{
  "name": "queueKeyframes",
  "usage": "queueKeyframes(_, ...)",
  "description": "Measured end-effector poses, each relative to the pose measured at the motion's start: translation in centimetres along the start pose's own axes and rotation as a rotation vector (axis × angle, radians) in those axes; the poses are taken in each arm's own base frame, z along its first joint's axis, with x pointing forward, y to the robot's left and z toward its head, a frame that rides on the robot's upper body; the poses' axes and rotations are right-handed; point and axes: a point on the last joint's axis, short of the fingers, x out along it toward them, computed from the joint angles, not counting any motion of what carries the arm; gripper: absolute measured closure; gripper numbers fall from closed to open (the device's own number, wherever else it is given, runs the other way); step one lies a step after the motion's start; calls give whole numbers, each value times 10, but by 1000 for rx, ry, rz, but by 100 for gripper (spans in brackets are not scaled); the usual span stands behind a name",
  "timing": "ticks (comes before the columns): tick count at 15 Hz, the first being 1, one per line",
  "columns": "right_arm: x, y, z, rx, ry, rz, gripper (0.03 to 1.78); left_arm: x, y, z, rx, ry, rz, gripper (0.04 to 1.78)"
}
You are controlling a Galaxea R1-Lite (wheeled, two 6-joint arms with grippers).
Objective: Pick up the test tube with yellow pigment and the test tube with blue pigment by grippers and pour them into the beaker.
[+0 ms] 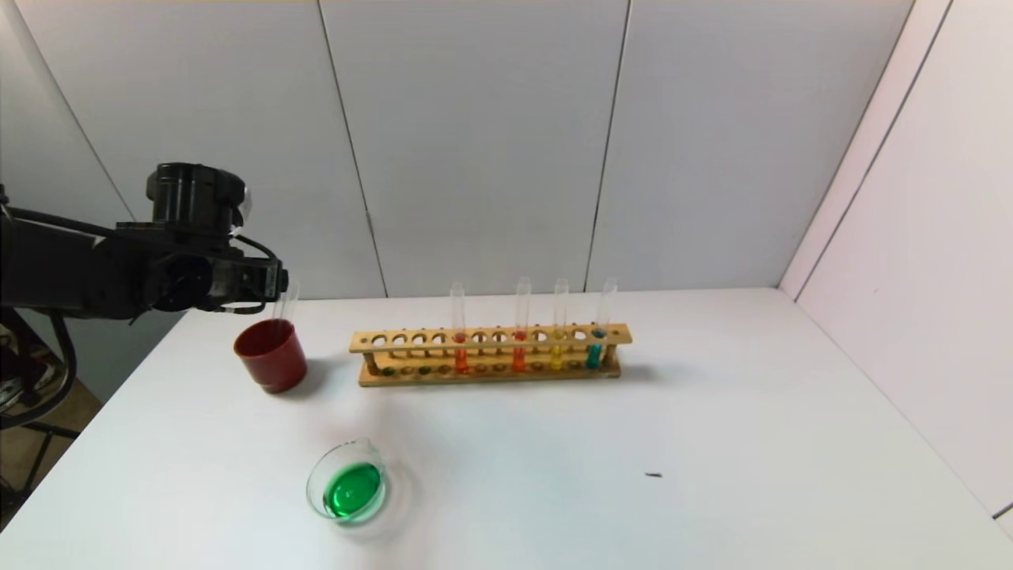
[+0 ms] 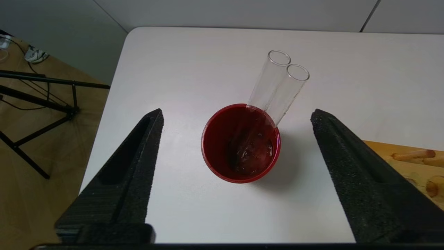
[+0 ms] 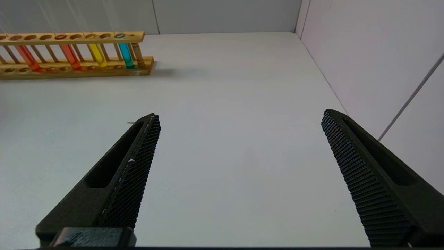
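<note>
Left gripper (image 2: 236, 118): black, foam-padded fingers spread wide, holding nothing; hovering above the dark red opaque cup (image 1: 271, 355) at the table's left rear.
Right gripper (image 3: 239, 121): black, mesh-textured fingers wide apart, empty; parked high over bare white table (image 1: 712, 443), well apart from the rack; out of the head view.
Dark red cup contents: two empty clear glass tubes (image 2: 277, 86) leaning side by side against the rim, mouths up, touching each other.
Small clear glass beaker (image 1: 348, 484): near the table's front, holding green liquid; apart from cup and rack.
Light wooden tube rack (image 1: 491, 355): behind the beaker, four tubes standing upright in it.
Slender clear tube with yellow liquid (image 1: 558, 336): in the rack, second from the right end.
Slender clear tube with teal-blue liquid (image 1: 598, 336): in the rack's rightmost filled hole, just beside the yellow one.
Two orange-red tubes (image 1: 459, 340): in the rack, left of the yellow one.
Progress: judged near finished or finished; green in the beaker suggests yellow and blue already mixed, spent tubes dropped in the cup.
Left to do: probably only withdrawing the left arm; a second yellow and blue tube untouched in the rack.
</note>
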Motion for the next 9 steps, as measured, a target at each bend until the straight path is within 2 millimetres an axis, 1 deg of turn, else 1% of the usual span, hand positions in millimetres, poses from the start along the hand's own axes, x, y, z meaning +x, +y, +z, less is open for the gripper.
queueKeyframes(1,0,0,0,0,0,0,11,-10,4,4,-7,-20,-1,19)
queueKeyframes(3,0,0,0,0,0,0,11,-32,12,10,-18,-60,-3,8)
queueKeyframes(9,0,0,0,0,0,0,11,-108,43,-4,-6,-144,4,7)
